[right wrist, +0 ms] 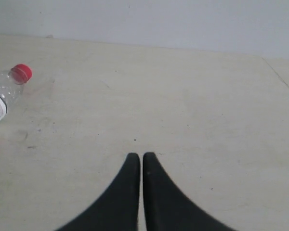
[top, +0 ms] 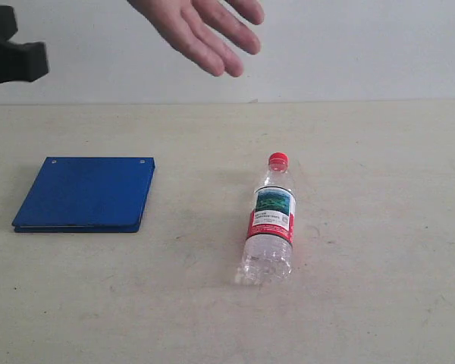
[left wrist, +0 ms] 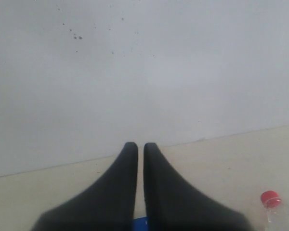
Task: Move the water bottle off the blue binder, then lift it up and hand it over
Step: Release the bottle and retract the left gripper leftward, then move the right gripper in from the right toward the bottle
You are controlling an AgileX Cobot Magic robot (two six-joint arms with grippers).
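Observation:
The water bottle [top: 270, 220] lies on its side on the bare table, right of centre, its red cap [top: 278, 160] pointing away and its label round the middle. The blue binder [top: 86, 193] lies flat at the left, well apart from the bottle, with nothing on it. My left gripper [left wrist: 140, 145] is shut and empty, raised above the binder's side; part of that arm shows dark at the upper left [top: 14, 54]. The bottle's cap [left wrist: 270, 198] peeks in at that view's edge. My right gripper [right wrist: 138, 156] is shut, empty, low over bare table, with the bottle [right wrist: 5, 92] off to one side.
A person's open hand [top: 205, 29] hangs over the table's far edge, palm down, above and between binder and bottle. A pale wall [top: 364, 53] backs the beige table [top: 364, 303]. The table's corner edge [right wrist: 282, 77] shows in the right wrist view.

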